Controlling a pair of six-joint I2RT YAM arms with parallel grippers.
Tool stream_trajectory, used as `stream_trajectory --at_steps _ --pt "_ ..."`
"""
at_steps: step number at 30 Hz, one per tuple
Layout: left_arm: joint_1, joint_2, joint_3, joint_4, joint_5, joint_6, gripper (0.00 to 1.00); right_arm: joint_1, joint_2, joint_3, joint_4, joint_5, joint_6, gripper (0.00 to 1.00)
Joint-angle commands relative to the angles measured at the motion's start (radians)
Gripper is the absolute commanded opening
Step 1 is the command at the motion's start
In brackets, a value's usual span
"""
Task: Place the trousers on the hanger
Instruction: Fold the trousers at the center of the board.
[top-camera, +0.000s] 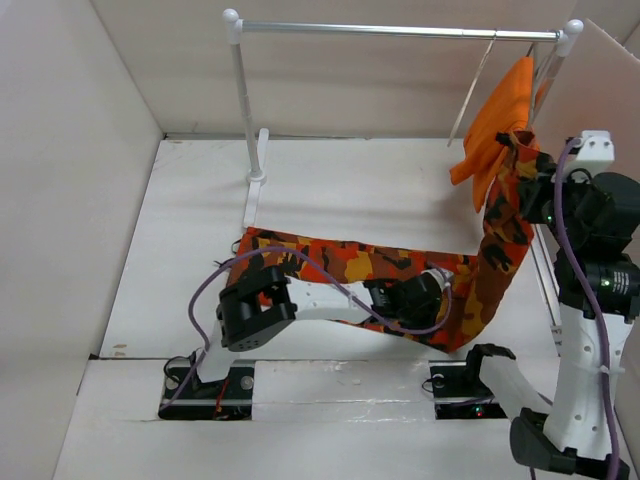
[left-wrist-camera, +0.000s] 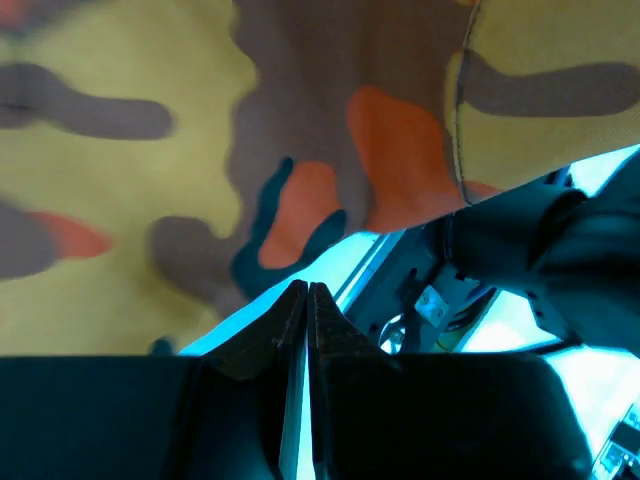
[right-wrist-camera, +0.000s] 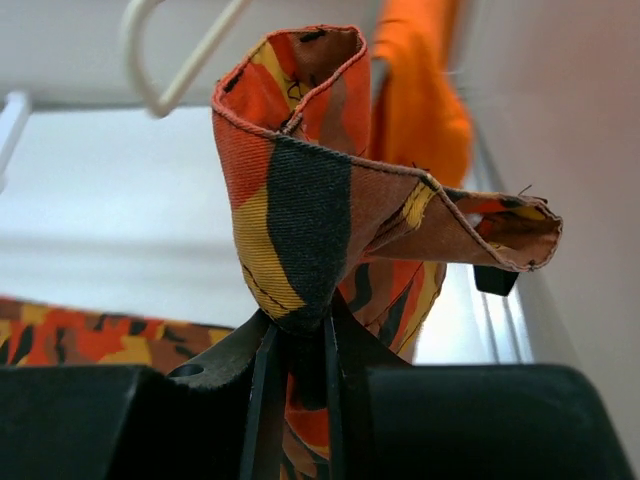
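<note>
Camouflage cloth in orange, red, yellow and dark brown, the long trousers (top-camera: 350, 265) lie across the white surface (top-camera: 200, 200). Their right end is raised and bunched in the right gripper (right-wrist-camera: 300, 345), which is clamped on the fold. The left gripper (top-camera: 400, 298) sits low on the middle of the cloth with its jaws together; whether it pinches any fabric is unclear.

The thin cream-white hanger (top-camera: 472, 95) dangles from the long silver rail (top-camera: 400, 30), just left of the raised end. The fold should probably go higher and be eased over the bar with the grip held firm, since the hanger looks free to swing. The plain bright orange garment (top-camera: 500, 115) hangs just beside it and could snag.
</note>
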Motion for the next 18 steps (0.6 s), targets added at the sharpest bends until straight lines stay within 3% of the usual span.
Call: stream_trajectory --at_steps 1,6,9,12,13,14,15,18 --pt "-0.004 0.090 0.077 -0.050 0.029 -0.031 0.02 0.129 -0.019 -0.010 0.178 -0.001 0.024 0.00" --pt "-0.004 0.168 0.135 -0.158 -0.034 -0.042 0.00 0.367 0.016 0.019 0.230 0.145 0.099 0.00" --pt "-0.004 0.043 0.050 -0.181 -0.170 -0.080 0.00 0.562 0.068 0.044 0.261 0.301 0.104 0.00" --pt "0.041 -0.250 -0.145 -0.174 -0.305 -0.128 0.00 0.781 0.153 0.094 0.273 0.415 0.095 0.00" --pt "0.079 -0.516 -0.274 -0.239 -0.392 -0.190 0.00 0.888 0.206 0.147 0.282 0.531 0.084 0.00" --pt "0.099 -0.519 -0.276 -0.240 -0.393 -0.191 0.00 0.939 0.206 0.148 0.289 0.532 0.084 0.00" --pt "0.122 -0.694 -0.323 -0.328 -0.484 -0.232 0.00 0.982 0.264 0.180 0.310 0.583 0.076 0.00" --pt "0.208 -0.945 -0.351 -0.480 -0.671 -0.284 0.01 1.073 0.399 0.209 0.364 0.570 0.072 0.00"
